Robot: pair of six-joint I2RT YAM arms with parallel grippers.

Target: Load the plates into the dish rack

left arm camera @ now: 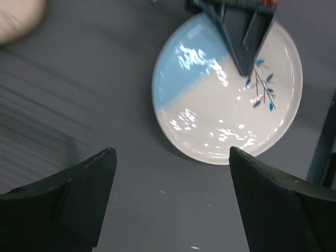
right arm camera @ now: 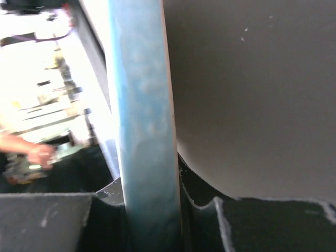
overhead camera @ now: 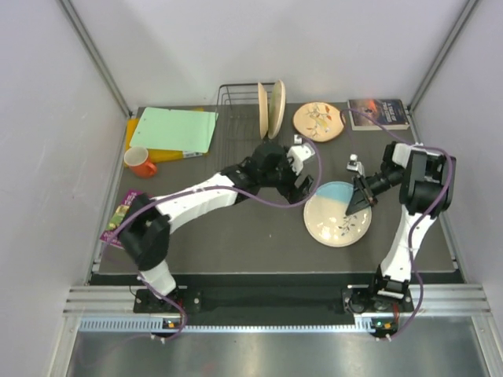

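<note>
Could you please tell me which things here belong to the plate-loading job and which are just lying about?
Job: dish rack, two racked plates, patterned plate, blue and white plate.
Lying about: green folder, orange mug, book, packet.

surface [overhead camera: 236, 236] dark grey | back: dish rack [overhead camera: 236, 102], patterned plate [overhead camera: 318, 122], book [overhead camera: 377, 112] | left: green folder [overhead camera: 182, 129], orange mug [overhead camera: 140, 162], packet [overhead camera: 122, 216] | right: blue-white plate [overhead camera: 338, 217]

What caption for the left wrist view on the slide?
Open left fingers frame the light blue and white plate on the dark mat while the right fingers pinch its rim.
</note>
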